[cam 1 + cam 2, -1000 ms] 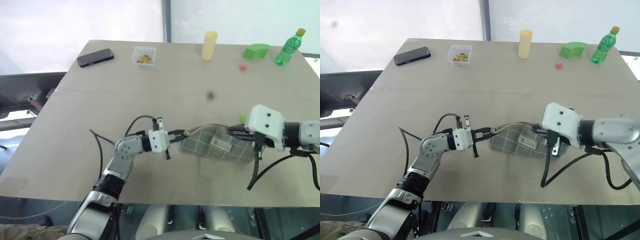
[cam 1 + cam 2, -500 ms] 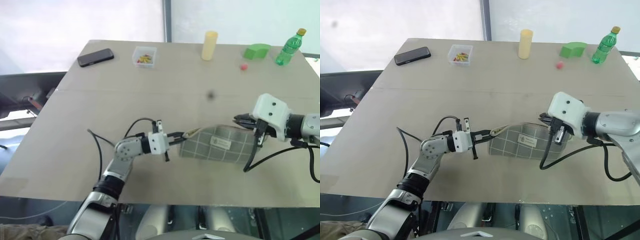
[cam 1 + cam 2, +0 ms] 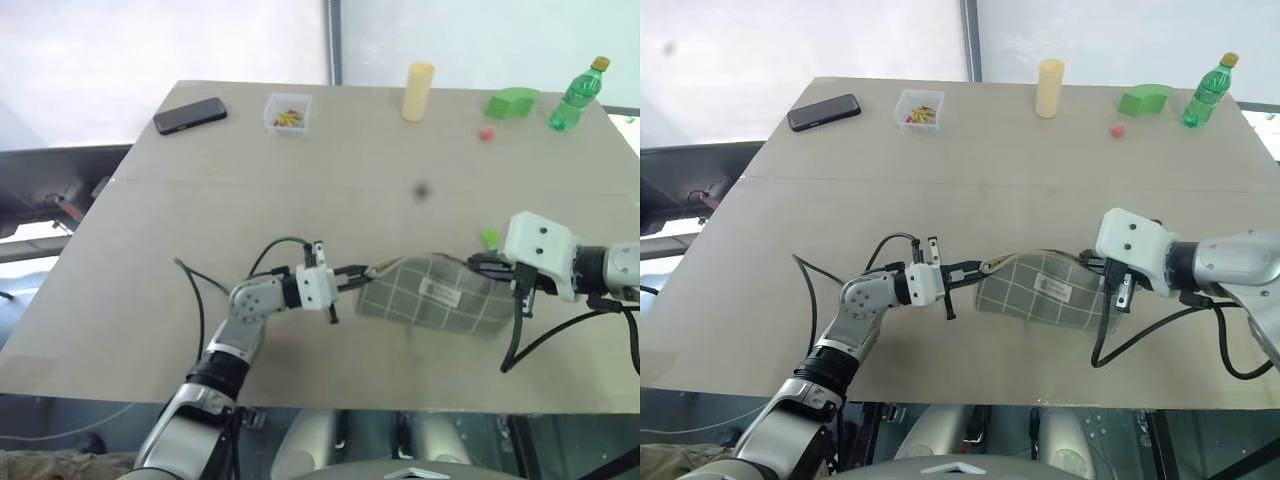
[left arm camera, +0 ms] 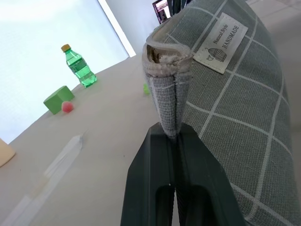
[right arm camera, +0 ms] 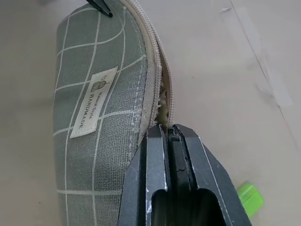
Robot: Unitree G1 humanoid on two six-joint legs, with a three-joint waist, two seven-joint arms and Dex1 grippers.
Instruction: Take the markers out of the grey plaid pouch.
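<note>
Two tools share the grey plaid pouch [image 3: 430,295], which lies near the front edge of the bench [image 3: 300,180], right of centre. In the left eye view the left tool [image 3: 358,275] is pinched shut on the pouch's left end and the right tool [image 3: 478,267] is closed at its right end, by the look of it so that one anchors the fabric while the other works the zipper; a small bright green piece [image 3: 489,238], possibly a marker's end, lies on the bench just beyond the right tool. Along the far edge stand a black phone [image 3: 190,115], a clear box [image 3: 288,112], a yellow cylinder [image 3: 418,91], a green block [image 3: 513,102] and a green bottle [image 3: 577,95]. The right eye view shows the same layout. In the left wrist view the fingers [image 4: 150,183] clamp the pouch's folded seam tight. In the right wrist view the fingers [image 5: 141,188] are shut at the zipper [image 5: 162,94], which gapes slightly; no markers are visible inside.
</note>
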